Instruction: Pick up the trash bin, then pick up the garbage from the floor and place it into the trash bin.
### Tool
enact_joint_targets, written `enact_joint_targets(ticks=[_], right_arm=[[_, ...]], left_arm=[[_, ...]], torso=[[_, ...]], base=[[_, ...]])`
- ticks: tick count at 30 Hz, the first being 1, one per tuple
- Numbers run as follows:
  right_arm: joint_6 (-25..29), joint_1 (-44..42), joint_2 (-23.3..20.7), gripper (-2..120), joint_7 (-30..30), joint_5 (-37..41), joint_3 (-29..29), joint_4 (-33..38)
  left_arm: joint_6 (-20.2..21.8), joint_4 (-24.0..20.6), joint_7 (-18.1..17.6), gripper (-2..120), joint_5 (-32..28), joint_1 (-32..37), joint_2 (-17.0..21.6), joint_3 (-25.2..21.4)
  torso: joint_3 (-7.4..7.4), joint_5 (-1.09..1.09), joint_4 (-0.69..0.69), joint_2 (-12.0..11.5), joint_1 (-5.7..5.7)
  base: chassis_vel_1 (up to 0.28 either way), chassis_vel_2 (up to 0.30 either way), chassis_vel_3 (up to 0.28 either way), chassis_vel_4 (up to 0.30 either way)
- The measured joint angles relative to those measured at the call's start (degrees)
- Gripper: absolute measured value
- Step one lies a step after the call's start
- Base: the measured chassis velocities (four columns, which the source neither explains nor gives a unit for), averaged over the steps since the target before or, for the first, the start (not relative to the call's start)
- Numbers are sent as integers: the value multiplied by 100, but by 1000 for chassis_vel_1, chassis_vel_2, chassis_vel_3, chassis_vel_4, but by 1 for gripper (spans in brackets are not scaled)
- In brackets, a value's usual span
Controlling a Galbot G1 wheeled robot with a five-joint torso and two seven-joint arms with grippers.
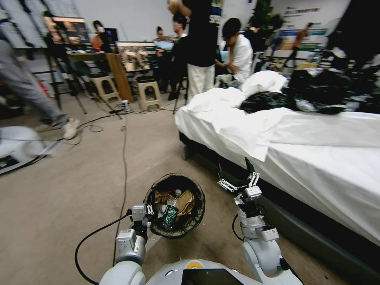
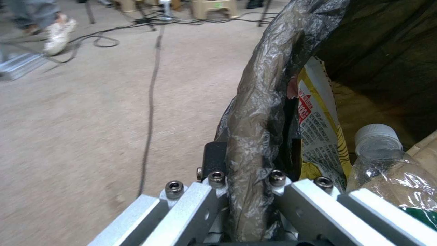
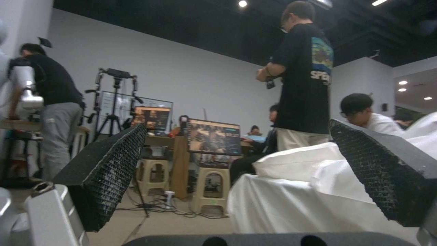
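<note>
Floor [image 1: 59, 206]: beige-grey carpet, open and bare across the robot's left half, crossed by one thin black cable [image 1: 124, 150] running away toward the stools; a second cable loops beside the left arm. Left gripper [image 1: 149, 215]: low, at the near-left rim of the trash bin, fingers [image 2: 214, 160] closed on the bag-wrapped rim, one inside and one outside it as the left wrist view shows. Trash bin [image 1: 196, 213]: round, lined with a dark bag folded over the edge, held just ahead of the robot's body, mouth tilted toward the head camera; whether its base touches the carpet cannot be told. Garbage inside it: green-labelled plastic bottle [image 1: 171, 213] with white cap, leaning against the near wall; brown paper [image 1: 185, 202] beside it; yellow printed wrapper [image 2: 319, 130] pressed against the liner next to the clamped rim. Carpet gap between bin and right arm: narrow, bare. Right gripper [image 1: 237, 174]: raised just right of the bin, jaws spread wide, black textured pads [image 3: 109, 174] well apart and holding nothing, pointing toward the room beyond. Bed [image 1: 316, 166]: white sheet hanging over a dark base, its long edge running close along the robot's right side, closing off room on that flank; black bags [image 1: 269, 101] and white bedding heaped on top.
</note>
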Motion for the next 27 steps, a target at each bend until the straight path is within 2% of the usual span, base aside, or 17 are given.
enact_joint_targets(ticks=[27], right_arm=[[46,-59,60,100,-44,-40,-162,-25]], left_arm=[[-1,-33,8,0,-9,-11,-17,-4]], torso=[[0,0,0,0,0]], base=[[124,120,126,123]])
